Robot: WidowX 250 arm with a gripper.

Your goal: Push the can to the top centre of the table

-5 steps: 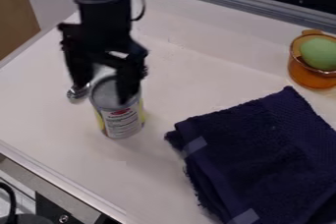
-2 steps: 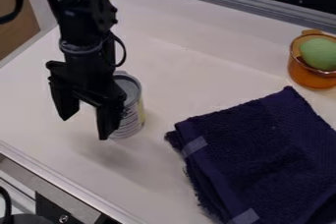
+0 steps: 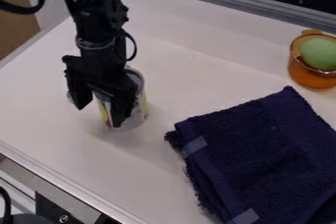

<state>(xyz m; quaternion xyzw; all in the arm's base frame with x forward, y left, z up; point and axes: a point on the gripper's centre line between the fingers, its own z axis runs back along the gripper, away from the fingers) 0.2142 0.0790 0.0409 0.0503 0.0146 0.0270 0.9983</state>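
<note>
My gripper [image 3: 98,118] has shifted toward the can [image 3: 139,110], its fingers spread and grasping nothing, and the can, upright just behind them, has edged slightly farther back, so the push toward top centre seems to be starting.

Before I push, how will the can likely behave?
The can has a metallic rim, so it is probably stiff. It stands upright on a smooth-looking table, so it should slide, though being taller than wide, it might tip if pushed high.
</note>
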